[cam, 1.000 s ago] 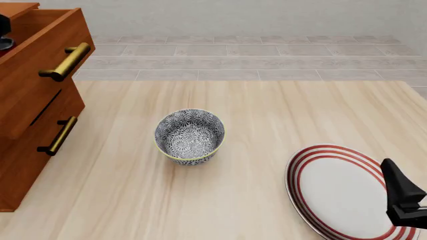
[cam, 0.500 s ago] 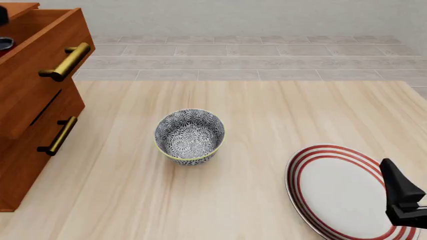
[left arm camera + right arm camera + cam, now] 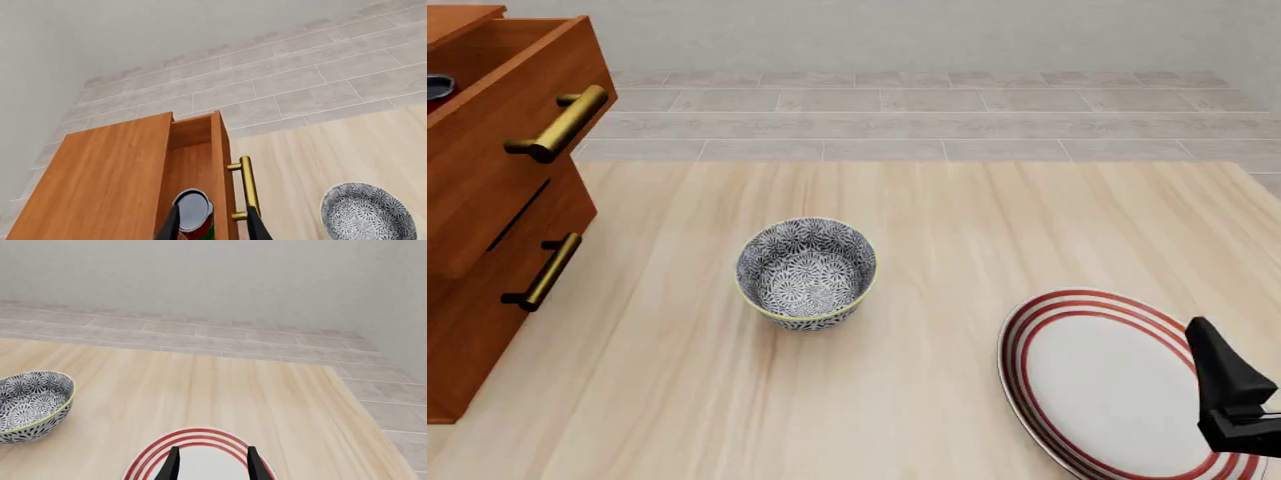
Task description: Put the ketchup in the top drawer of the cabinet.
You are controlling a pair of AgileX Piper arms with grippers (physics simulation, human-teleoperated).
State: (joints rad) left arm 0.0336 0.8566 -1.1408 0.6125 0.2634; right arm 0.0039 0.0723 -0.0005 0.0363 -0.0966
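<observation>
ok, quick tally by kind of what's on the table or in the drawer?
Cans: 1, the ketchup in the top drawer
Bowls: 1, the patterned bowl
Plates: 1, the red-ringed plate
Cabinets: 1, the cabinet
Total: 4

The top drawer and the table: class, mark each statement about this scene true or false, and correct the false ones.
1. The ketchup sits inside the open top drawer. True.
2. The bowl holds the ketchup. False: the bowl is empty.
3. The right gripper hangs above the plate. True.
4. The plate has blue rings. False: its rings are red.
5. The left gripper has its jaws shut on the ketchup. False: the jaws are open above the can.
</observation>
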